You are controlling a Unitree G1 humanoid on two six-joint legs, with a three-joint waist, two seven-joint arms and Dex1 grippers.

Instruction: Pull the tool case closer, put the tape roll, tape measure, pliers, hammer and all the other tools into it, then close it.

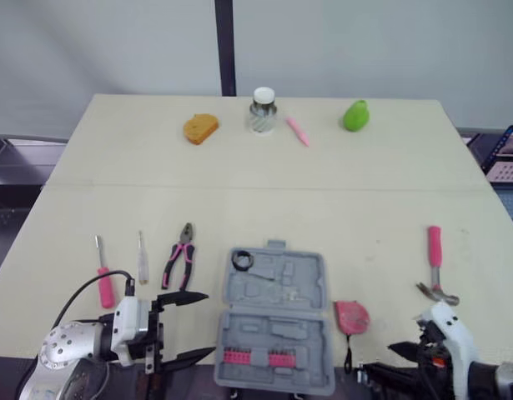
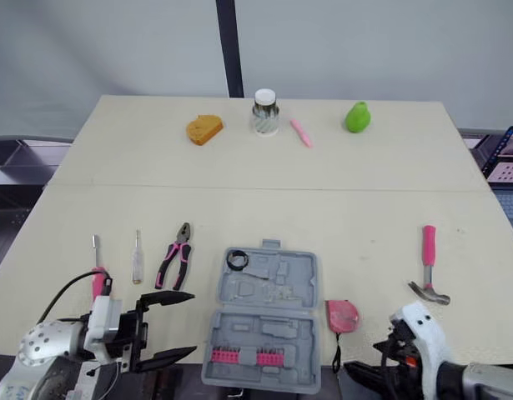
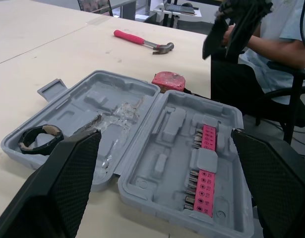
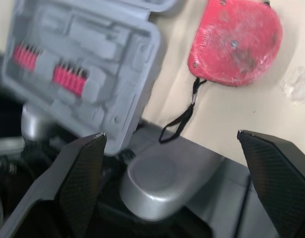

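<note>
**Open tool case at the near edge, both grippers spread wide**

The tool case (image 1: 274, 321) is grey moulded plastic, lying open in 2 hinged halves at the near edge of the pale, matte table (image 1: 264, 200). Its shaped recesses are smooth and rounded. The near half holds 2 pink strips of metal bits (image 3: 206, 161). A handle tab juts from the far half. The tape roll (image 1: 243, 260), a thin black ring, sits in the far half's left corner.

Left of the case lie the pliers (image 1: 179, 257) with pink and black grips, a clear-handled screwdriver (image 1: 143, 258) and a pink-handled screwdriver (image 1: 103, 275). The tape measure (image 1: 352, 317), red, rounded and scuffed, lies just right of the case with a black wrist loop trailing off the table edge. The print on its face is too blurred to read. The hammer (image 1: 437, 265), with a pink grip and a steel claw head, is farther right.

The left gripper (image 1: 192, 327) is wide apart, its ribbed black fingers pointing at the case's near half from just beside it, not touching. The right gripper (image 4: 170, 135) is also wide apart, off the near edge, close to the tape measure.

Along the far edge stand a tan bread-shaped thing (image 1: 201, 128), a white-lidded jar (image 1: 263, 110), a pink pen (image 1: 297, 131) and a green pear-shaped thing (image 1: 355, 115).
</note>
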